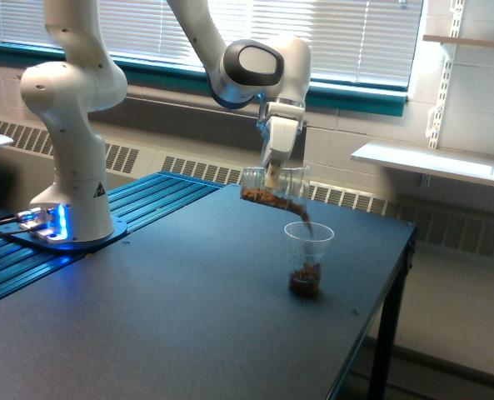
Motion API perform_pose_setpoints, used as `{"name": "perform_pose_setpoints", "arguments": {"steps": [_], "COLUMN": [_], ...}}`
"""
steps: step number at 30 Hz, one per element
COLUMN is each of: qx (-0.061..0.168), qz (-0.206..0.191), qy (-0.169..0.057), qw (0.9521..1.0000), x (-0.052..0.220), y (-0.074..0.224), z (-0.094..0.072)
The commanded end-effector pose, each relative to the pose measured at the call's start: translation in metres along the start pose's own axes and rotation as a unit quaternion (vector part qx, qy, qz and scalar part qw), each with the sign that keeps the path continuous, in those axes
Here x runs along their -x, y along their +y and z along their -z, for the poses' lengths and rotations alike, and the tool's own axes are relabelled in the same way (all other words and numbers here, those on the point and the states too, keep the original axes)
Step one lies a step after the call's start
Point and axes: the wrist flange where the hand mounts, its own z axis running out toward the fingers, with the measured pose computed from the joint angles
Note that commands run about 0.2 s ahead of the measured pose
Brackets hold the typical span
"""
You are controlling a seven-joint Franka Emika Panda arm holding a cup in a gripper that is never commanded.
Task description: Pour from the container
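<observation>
Container sits at frame centre, above the tabletop, tipped nearly on its side with the mouth facing right and slightly down. Clear plastic, wide, plain walls, brown granular bits piled along its lower wall. Thin brown stream runs from its lip into the receiving cup just below and to the right. That cup is clear, tapered, upright on the tabletop, brown bits heaped at its bottom. Gripper comes down from the white arm, jaws clenched on the container from above. Container and lower cup are not touching
</observation>
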Motion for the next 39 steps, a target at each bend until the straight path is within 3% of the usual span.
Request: {"name": "perform_pose_setpoints", "arguments": {"steps": [1, 21, 39], "qx": [0.01, 0.027, 0.042], "qz": [0.009, 0.027, 0.03], "qy": [0.003, 0.0, 0.001], "qw": [0.9999, 0.9993, 0.9987], "x": [0.001, 0.014, 0.009], "y": [-0.003, -0.016, -0.022], "z": [0.001, -0.006, -0.001]}}
